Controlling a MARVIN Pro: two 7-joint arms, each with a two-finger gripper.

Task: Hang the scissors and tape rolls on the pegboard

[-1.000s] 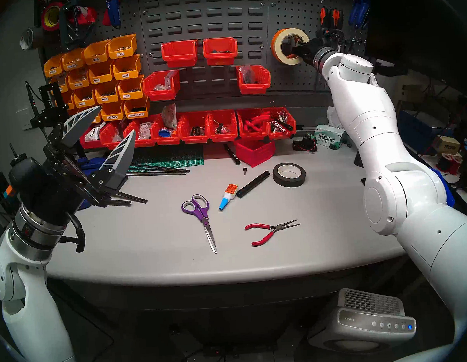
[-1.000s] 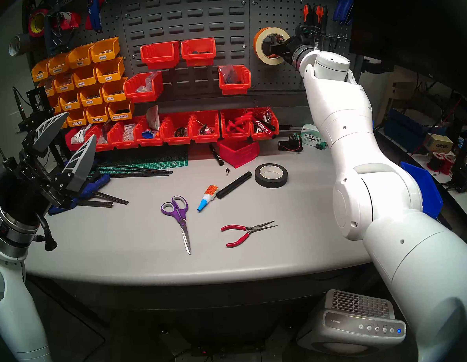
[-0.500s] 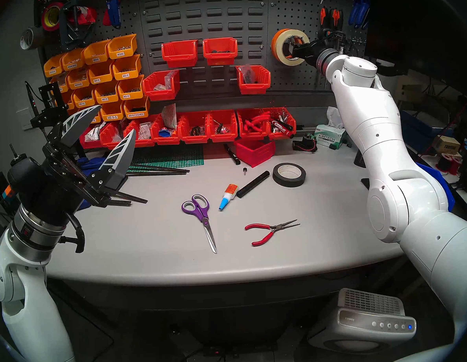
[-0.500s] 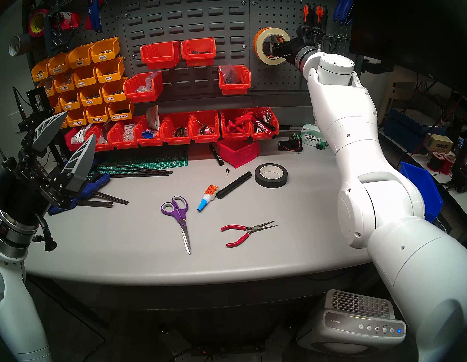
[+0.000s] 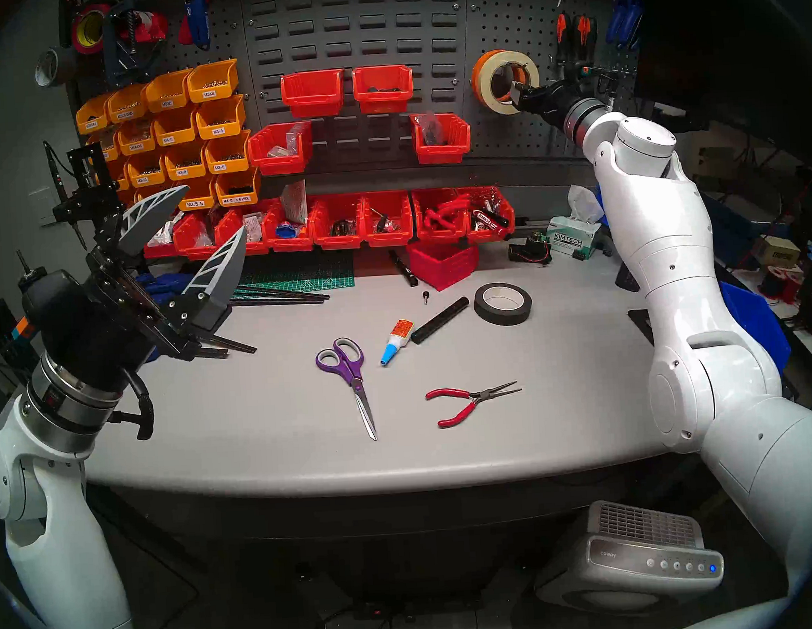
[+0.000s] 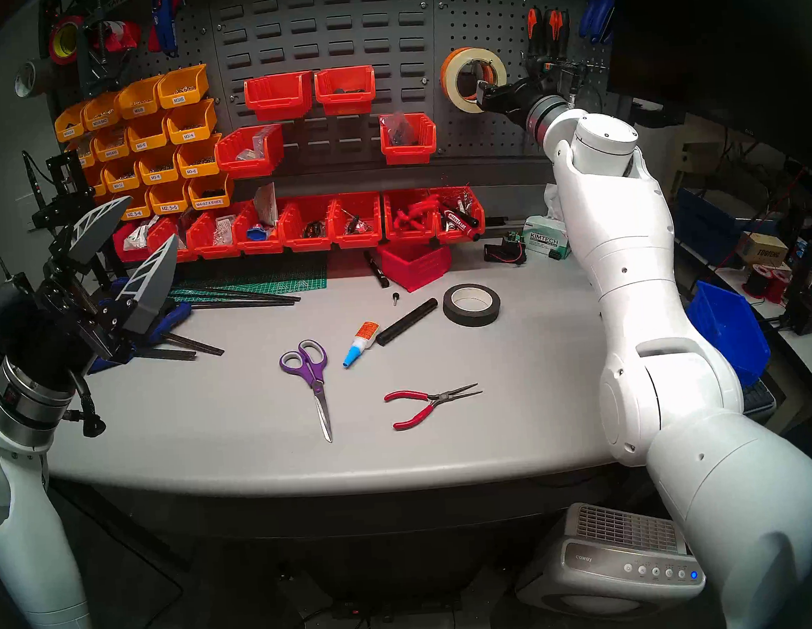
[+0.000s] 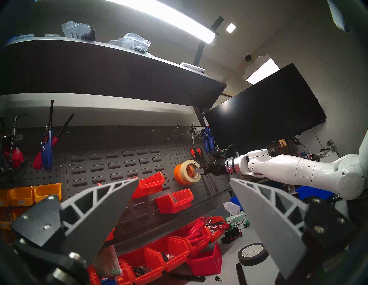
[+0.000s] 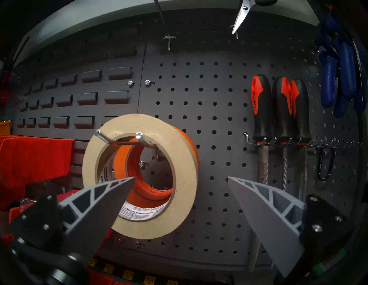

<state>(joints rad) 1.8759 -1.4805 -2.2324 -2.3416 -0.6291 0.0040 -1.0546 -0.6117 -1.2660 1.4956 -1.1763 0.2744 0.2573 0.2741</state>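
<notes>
- Right gripper: fingers spread wide and holding nothing, one tip overlapping the rolls' rim at 7 o'clock in the wrist view, the other out over bare board at 4 o'clock.
- Cream masking tape roll: hangs outermost on a two-pronged metal hook, the prongs passing through its core at 12 o'clock.
- Orange tape roll: sits behind the cream one on the same hook, against the pegboard.
- Risk, as a judgement: the cream roll lies near the prong tips, so a finger brushing its rim on the way out could drag it off the hook.
- Right arm: stretched up and forward to the board, forearm rising steeply, wrist bent to aim the gripper at the rolls from their 4 o'clock side in the head view.
- Left gripper: fingers parted and empty, raised above the bench's left end, pointing toward the bins at 1 o'clock.
- Scissors: flat on the bench, purple handles at 12 o'clock, blades at 6 o'clock; not yet hung.
- Red pliers and black tape roll: lie to the scissors' 3 and 1 o'clock; the pliers could be picked by mistake.
</notes>
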